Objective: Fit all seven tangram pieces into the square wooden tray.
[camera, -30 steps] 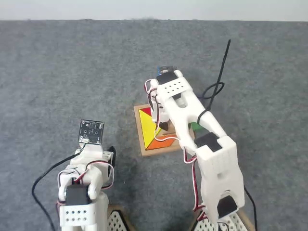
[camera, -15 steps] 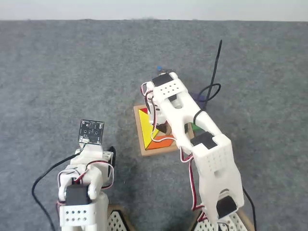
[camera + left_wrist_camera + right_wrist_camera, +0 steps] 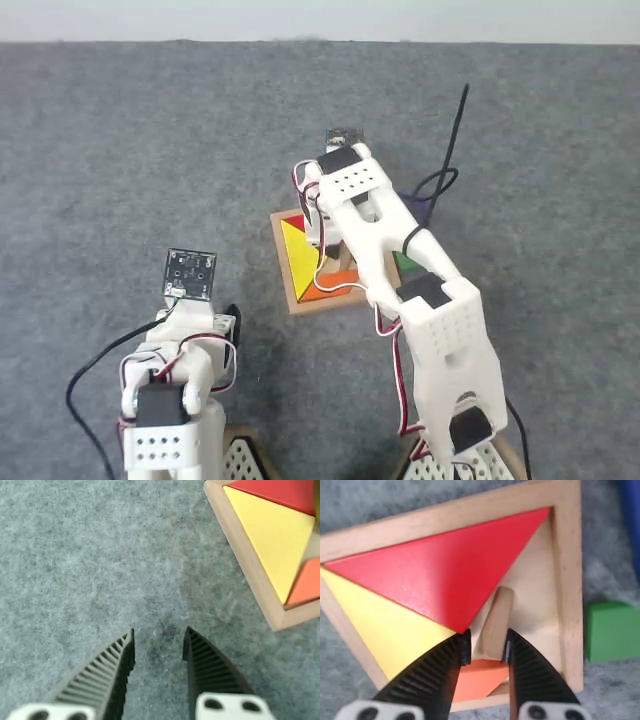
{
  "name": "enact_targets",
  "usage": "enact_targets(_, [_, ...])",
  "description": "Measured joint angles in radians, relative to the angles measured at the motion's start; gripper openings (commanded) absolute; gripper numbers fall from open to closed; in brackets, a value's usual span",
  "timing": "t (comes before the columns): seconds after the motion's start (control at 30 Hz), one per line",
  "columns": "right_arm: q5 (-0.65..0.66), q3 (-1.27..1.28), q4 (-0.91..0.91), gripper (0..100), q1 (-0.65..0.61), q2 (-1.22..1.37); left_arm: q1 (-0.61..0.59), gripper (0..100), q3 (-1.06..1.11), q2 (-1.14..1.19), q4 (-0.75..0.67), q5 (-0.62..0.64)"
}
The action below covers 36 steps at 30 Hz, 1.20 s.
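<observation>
Left wrist view: the left claw [image 3: 159, 662], jaws apart, hangs over grey carpet [image 3: 75, 555] beside the tray [image 3: 250, 587]. Rightward, the right claw [image 3: 485, 647] clamps a tan piece [image 3: 496, 615] (apparently on edge) inside the tray; best to lay it flat against the red triangle [image 3: 445, 580] before releasing.

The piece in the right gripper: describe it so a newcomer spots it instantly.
Find the square wooden tray on the grey carpet. Inside, beside the red triangle and the orange piece, the right gripper clasps the pale piece. Unlike its neighbours, it is unpainted.

No legible text or signs
</observation>
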Motion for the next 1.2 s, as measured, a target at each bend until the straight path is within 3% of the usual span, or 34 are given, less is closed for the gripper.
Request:
enact_targets(0.37, [0.002,-0.028,0.023,11.7,-0.015,-0.005,0.000,15,0.000,0.000,0.000,0.000])
enact_targets(0.87, [0.048,0.020,0.018,11.2,-0.048,-0.213,0.000,15,0.000,0.000,0.000,0.000])
enact_targets(1.07, [0.170,0.351,-0.222,9.9,-0.049,-0.539,0.000,15,0.000,0.000,0.000,0.000])
enact_targets(1.2, [0.399,0.747,-0.546,0.2,-0.038,-0.809,0.000,15,0.000,0.000,0.000,0.000])
